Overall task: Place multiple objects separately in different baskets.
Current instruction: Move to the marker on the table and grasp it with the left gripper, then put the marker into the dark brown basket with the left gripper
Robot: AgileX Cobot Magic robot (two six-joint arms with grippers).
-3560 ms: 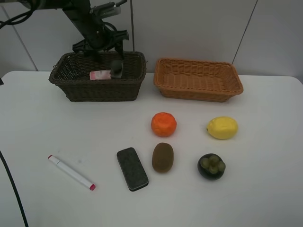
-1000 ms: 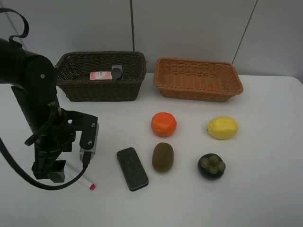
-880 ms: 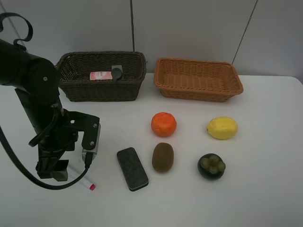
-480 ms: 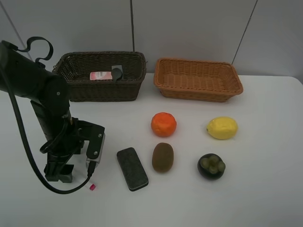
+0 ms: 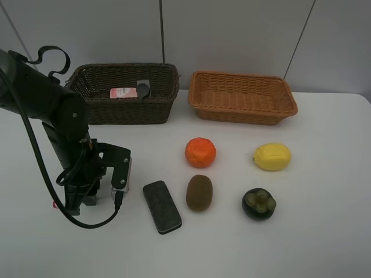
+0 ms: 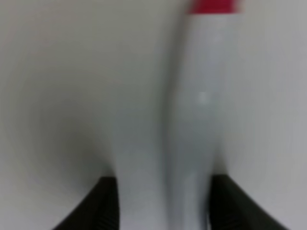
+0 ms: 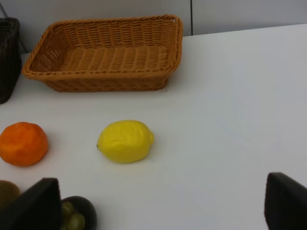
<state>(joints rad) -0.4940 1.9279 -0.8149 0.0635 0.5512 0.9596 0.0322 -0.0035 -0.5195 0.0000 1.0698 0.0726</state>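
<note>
Left wrist view is giving the best look: the left pincer (image 6: 163,213) is closing on the white marker (image 6: 194,110) across its barrel. Both dark fingertips (image 6: 103,208) are sitting either side of it, and the red end is sticking out ahead of the jaws. From the high camera the marker is mostly hiding under the pincer, low against the white table (image 5: 324,237), with just a red bit peeking out on the pincer's left.

Handling-wise, I'm guessing light, stiff, slick round plastic, so it's probably going to roll or swivel if pinched off-centre. Square across the barrel looks like the sensible hold, and that's how the fingers are sitting. How far along its length they are, I can't tell.

Going rightward from the pincer:
- The dark brown basket (image 5: 122,113) is sitting behind it and slightly right, well apart, with the pink bottle (image 5: 123,92) and dark green bottle (image 5: 143,88) lying inside.
- The black eraser (image 5: 162,207) is lying flat just to the right.
- The kiwi (image 5: 199,192) is next, with the orange (image 5: 200,152) behind it.
- The orange-tan basket (image 5: 243,114) is far back right, nothing showing in it.
- The mangosteen (image 5: 259,203) and lemon (image 5: 272,156) are lying farthest right.

The right pincer (image 7: 163,208) is hanging wide open, gripping nothing, with the lemon out in front of it.

The table is looking smooth and matte, so there's little grip for anything round. A plain pale panelled wall is running behind the baskets. I'm seeing bare tabletop between the left pincer and the dark basket, so a lift and carry looks unobstructed.
</note>
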